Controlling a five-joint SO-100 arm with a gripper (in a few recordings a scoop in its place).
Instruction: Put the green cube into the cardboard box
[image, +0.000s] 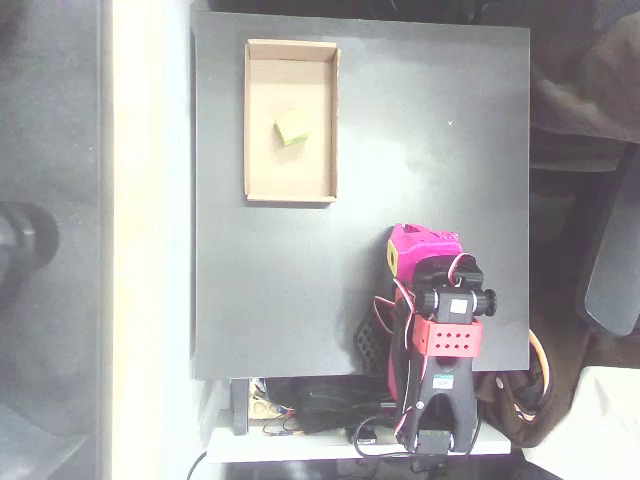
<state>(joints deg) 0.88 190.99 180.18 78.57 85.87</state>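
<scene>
Green cube (291, 128) sits inside cardboard box (291, 192); pink gripper (412, 250) far away, can't tell if open/closed

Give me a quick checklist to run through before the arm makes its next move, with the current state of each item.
1. Green cube inside the cardboard box: ok.
2. Cube lying on the box floor, clear of the walls: ok.
3. Box fully on the black table: ok.
4. Arm folded back near the table's lower edge, away from the box: ok.
5. Gripper open or shut: cannot tell.
</scene>
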